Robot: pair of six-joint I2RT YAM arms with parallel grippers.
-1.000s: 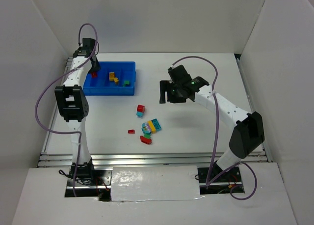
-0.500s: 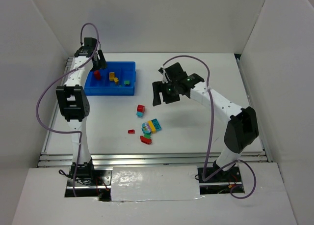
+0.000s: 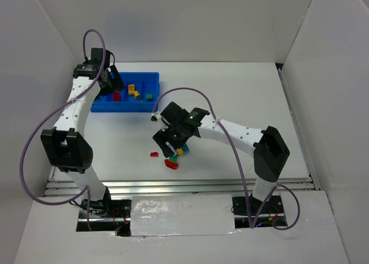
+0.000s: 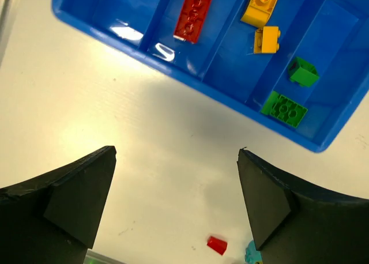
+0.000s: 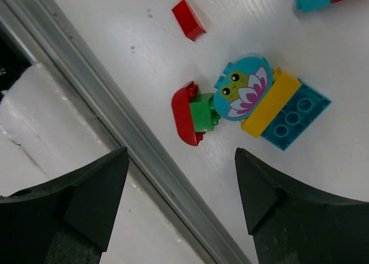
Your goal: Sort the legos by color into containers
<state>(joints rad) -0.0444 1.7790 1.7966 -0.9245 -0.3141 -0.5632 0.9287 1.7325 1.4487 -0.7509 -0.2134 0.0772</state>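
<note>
The left gripper (image 4: pixel 176 203) is held over the white table, just beside the near wall of the blue tray (image 4: pixel 190 80). Its jaws are spread wide and nothing is carried between them. It is probably kept close to the tray so that the way is left free for the other arm.

Inside the tray the colours are kept apart, one per compartment, as the task asks. A red brick (image 4: pixel 194 14) is seen in the second compartment from the left-arm end, the yellow bricks (image 4: pixel 266 39) in the third and the green bricks (image 4: pixel 283 108) in the last. In the visible part of the first compartment no brick is seen; presumably it is reserved for cyan.

The right gripper (image 5: pixel 179 200) is placed over the loose legos, which lie well apart from the tray, toward the arm bases. Its jaws are also wide apart and empty, which suits an approach to a pick.

Below it a red rounded piece (image 5: pixel 184 113), a green brick (image 5: pixel 203 113), a round cyan piece with a printed frog (image 5: pixel 241 90), a yellow brick (image 5: pixel 270 105) and a cyan brick (image 5: pixel 294 120) are found touching in one cluster. Whether they are clicked together cannot be told. A small red brick (image 5: pixel 189 19) lies alone, equally far from the tray.

Because mixed colours touch, it is judged that one piece may drag its neighbours when lifted. The lone red brick would be taken more easily.
</note>
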